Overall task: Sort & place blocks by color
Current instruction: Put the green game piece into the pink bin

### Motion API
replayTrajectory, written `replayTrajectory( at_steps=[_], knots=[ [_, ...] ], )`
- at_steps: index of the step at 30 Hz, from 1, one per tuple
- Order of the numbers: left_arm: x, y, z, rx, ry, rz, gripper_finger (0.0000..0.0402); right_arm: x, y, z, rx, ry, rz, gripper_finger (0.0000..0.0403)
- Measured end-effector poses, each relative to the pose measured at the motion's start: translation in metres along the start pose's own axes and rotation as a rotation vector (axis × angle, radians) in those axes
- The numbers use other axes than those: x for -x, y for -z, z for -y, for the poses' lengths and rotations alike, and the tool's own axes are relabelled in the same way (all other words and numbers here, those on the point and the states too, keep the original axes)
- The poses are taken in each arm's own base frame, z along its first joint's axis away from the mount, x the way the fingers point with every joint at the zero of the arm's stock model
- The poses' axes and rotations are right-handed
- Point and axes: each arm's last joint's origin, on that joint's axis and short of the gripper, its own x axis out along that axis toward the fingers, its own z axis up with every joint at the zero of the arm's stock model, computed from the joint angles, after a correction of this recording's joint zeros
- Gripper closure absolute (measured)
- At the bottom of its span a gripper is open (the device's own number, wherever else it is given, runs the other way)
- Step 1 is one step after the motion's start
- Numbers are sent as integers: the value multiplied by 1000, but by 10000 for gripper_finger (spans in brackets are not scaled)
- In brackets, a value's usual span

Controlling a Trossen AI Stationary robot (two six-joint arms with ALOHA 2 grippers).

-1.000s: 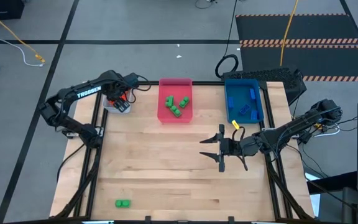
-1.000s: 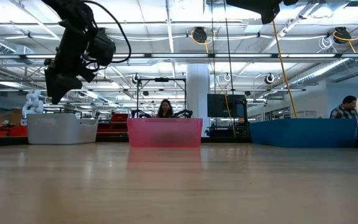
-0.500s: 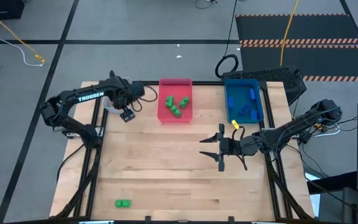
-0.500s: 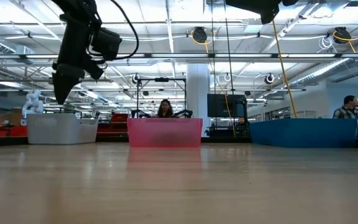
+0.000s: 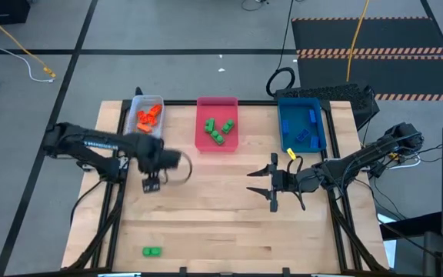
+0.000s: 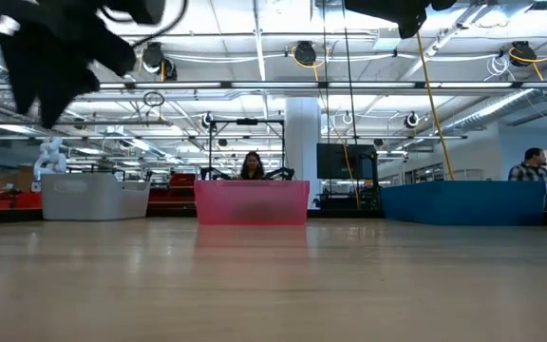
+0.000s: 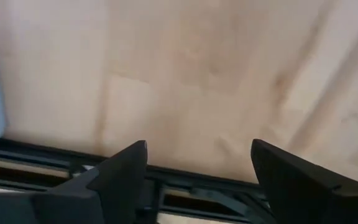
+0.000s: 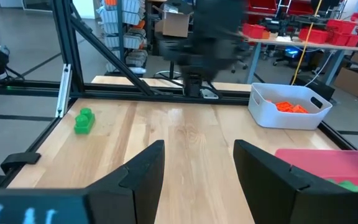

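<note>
From the high view, the sorting looks nearly finished. The small orange studded plastic bricks (image 5: 148,117) lie in the pale grey rectangular tray (image 5: 135,103) at the far left of the wooden table (image 5: 221,223). Several green bricks (image 5: 219,129) sit in the pink rectangular tray (image 5: 207,144) at the far middle, and the blue bricks (image 5: 304,131) rest in the blue rectangular tray (image 5: 285,146) at the far right. One green studded brick (image 5: 151,251) lies alone near the front left edge, well apart from every tray; by my judgement it is the only piece left to sort, and it belongs in the pink tray. The left gripper (image 5: 151,184) hangs over the left part of the table, between the grey tray and the stray brick. The right gripper (image 5: 261,185) waits over the middle right, fingers spread and empty.

In the low view the three trays stand in a row at the far side, and the left arm (image 6: 55,47) shows blurred at the upper left. People sit in the room behind.

The left wrist view shows that gripper's fingers (image 7: 120,168) apart over bare wood, holding nothing.

The right wrist view shows its fingers (image 8: 143,165) apart too, with the lone green brick (image 8: 84,121) on the table near the black frame and the grey tray of orange bricks beyond.
</note>
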Motion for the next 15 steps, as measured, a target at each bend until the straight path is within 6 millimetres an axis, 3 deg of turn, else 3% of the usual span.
replayTrajectory(
  at_steps=[8, 15],
  knots=[
    [-10, 32, 80, -195, 7, 82, 114, 0, 0, 0, -17, 0, 0, 216],
    [-16, 59, 124, -235, 100, 157, 109, 0, -1, 0, -25, 0, 7, 216]
  ],
)
